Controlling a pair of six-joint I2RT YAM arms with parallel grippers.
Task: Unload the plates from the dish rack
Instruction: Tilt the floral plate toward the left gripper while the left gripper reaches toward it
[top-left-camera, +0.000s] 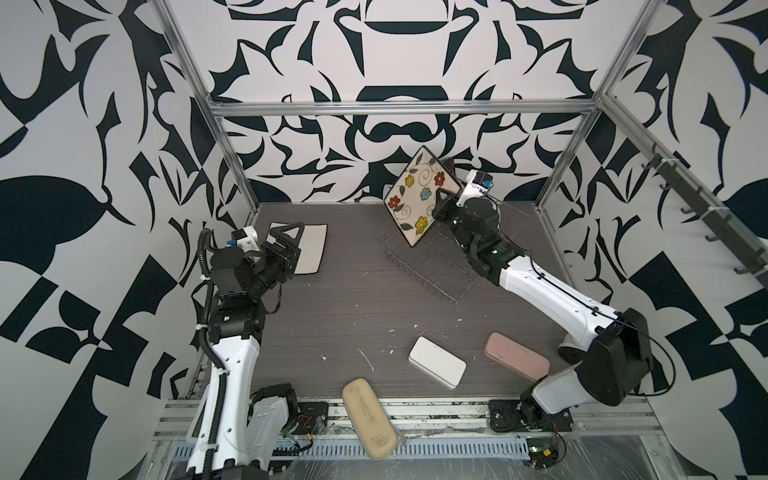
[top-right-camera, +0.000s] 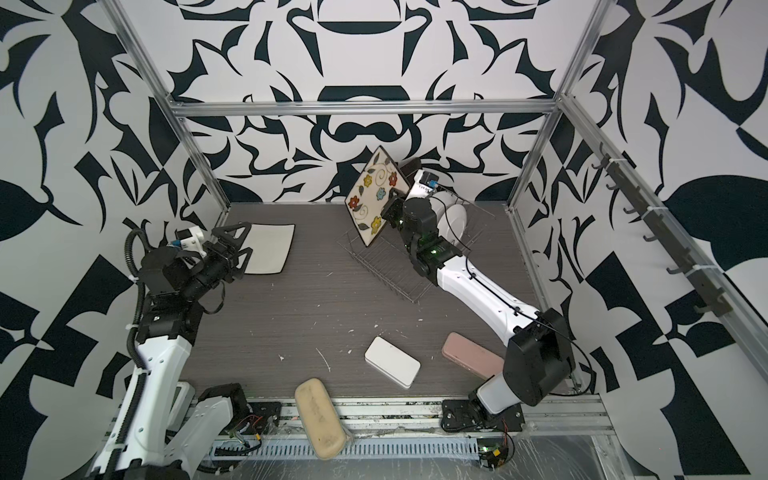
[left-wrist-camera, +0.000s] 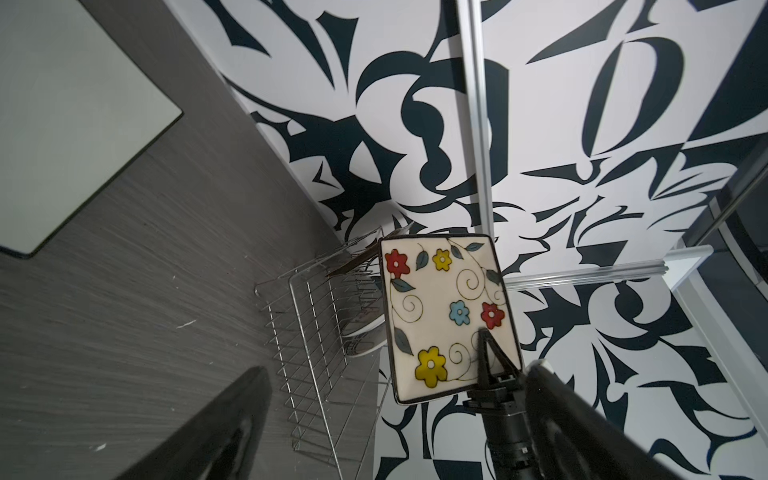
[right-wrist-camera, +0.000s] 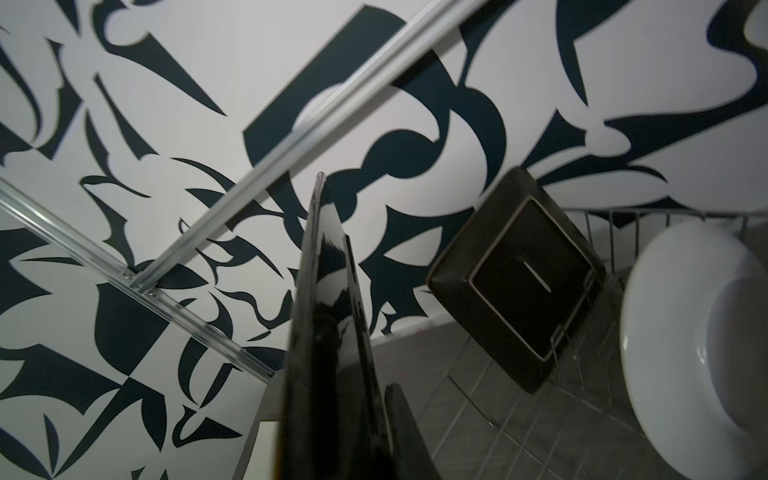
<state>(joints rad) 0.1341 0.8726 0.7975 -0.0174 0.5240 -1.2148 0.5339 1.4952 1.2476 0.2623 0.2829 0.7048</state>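
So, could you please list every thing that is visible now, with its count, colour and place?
flowered square plate: one, cream face, black back; held tilted above the rack
pale square plate: one, white; flat, rear left
black square plate: one; standing in the rack
round plate: at least one, white; in the rack
dish rack: one, silver wire; rear right
box: one, white; front centre
pink case: one; front right
beige case: one; front edge
table: one, grey
left gripper: open, by the pale plate
right gripper: shut on the flowered plate
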